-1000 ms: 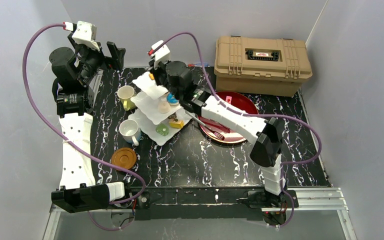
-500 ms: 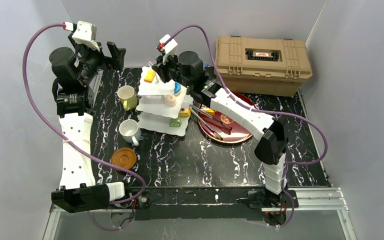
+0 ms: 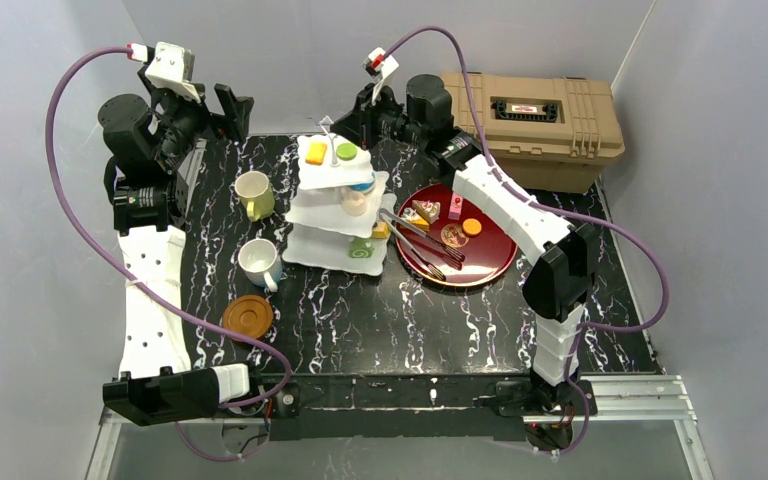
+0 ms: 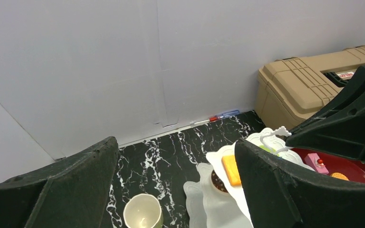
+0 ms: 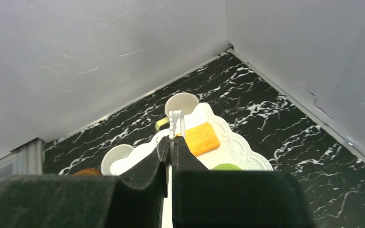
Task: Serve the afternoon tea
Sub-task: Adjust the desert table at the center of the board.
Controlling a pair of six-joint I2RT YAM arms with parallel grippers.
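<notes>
"Tan ribbed plastic case (image 3: pixel 525 125) at the back: can you read its label?"

"No. There is a small red-and-white sticker (image 3: pixel 526 108) in its black handle recess, but the print is too small for me. I see no other writing."

"And the stand?"

"The white three-tier scalloped cake stand (image 3: pixel 312 212) is upright on the black marble-patterned table (image 3: pixel 380 320). It is between the pale yellow-green mug (image 3: pixel 252 194) and white mug (image 3: pixel 259 262) on one side and the dark red round plate (image 3: pixel 485 262) on the other. An orange biscuit (image 5: pixel 198 137) and a green round pastry (image 3: pixel 346 151) lie on its top tier. My right pincer (image 5: pixel 170 147) is clamped on the thin looped handle (image 5: pixel 175 118) at its top. My left pincer (image 4: pixel 175 154) hangs high at the far left, fingers wide apart, holding nothing."
</notes>
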